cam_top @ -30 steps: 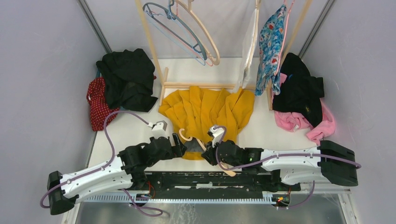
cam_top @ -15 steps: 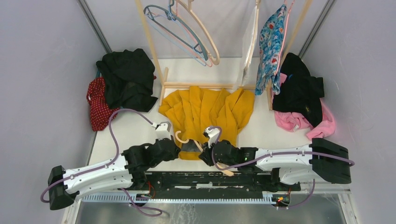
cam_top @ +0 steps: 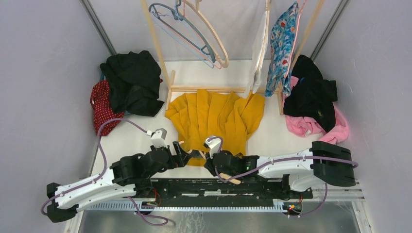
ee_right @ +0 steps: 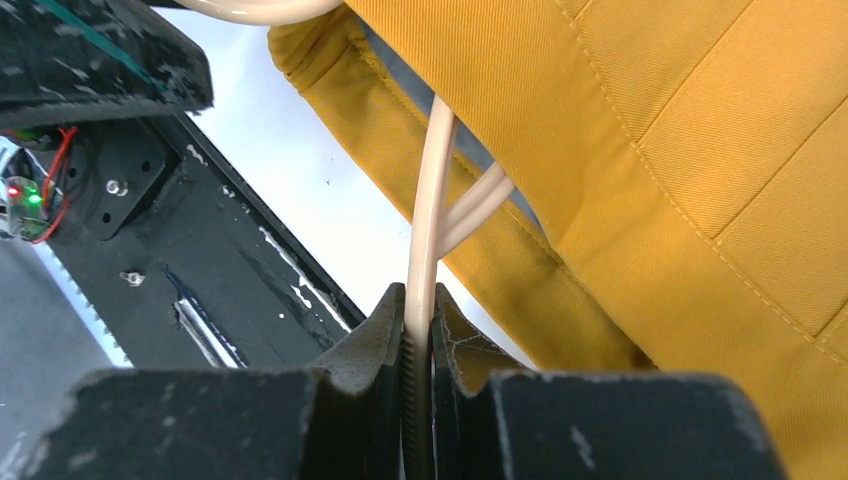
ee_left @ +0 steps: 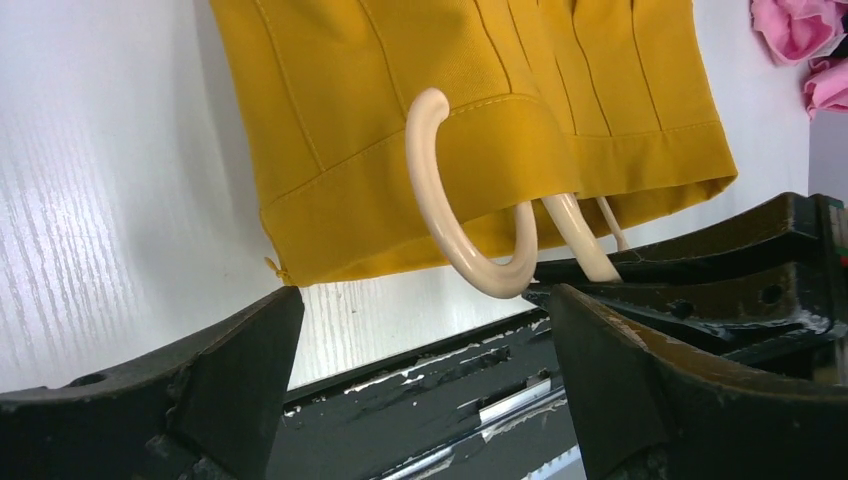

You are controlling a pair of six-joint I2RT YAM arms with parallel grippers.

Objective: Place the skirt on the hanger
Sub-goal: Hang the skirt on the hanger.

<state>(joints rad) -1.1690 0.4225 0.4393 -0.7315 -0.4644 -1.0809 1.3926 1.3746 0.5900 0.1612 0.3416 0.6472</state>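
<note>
The yellow skirt (cam_top: 214,119) lies flat in the middle of the table, its waistband toward me. A cream hanger (cam_top: 228,178) is threaded into the waistband; in the left wrist view its hook (ee_left: 445,225) curls out over the yellow hem (ee_left: 400,200). My right gripper (cam_top: 209,160) is shut on a thin rod of the hanger (ee_right: 428,200) just outside the skirt (ee_right: 650,150). At the waistband's left end my left gripper (cam_top: 190,155) stands open, and in its own view the left gripper (ee_left: 422,300) has the hook just beyond its fingers, apart from them.
A wooden clothes rack (cam_top: 163,53) with spare hangers (cam_top: 194,34) and a floral garment (cam_top: 282,43) stands at the back. Black and red clothes (cam_top: 126,85) are piled left, black and pink ones (cam_top: 313,104) right. The black base rail (cam_top: 218,187) runs along the near edge.
The right gripper and the hanger have shifted slightly left. The right gripper has stayed shut on the hanger throughout.
</note>
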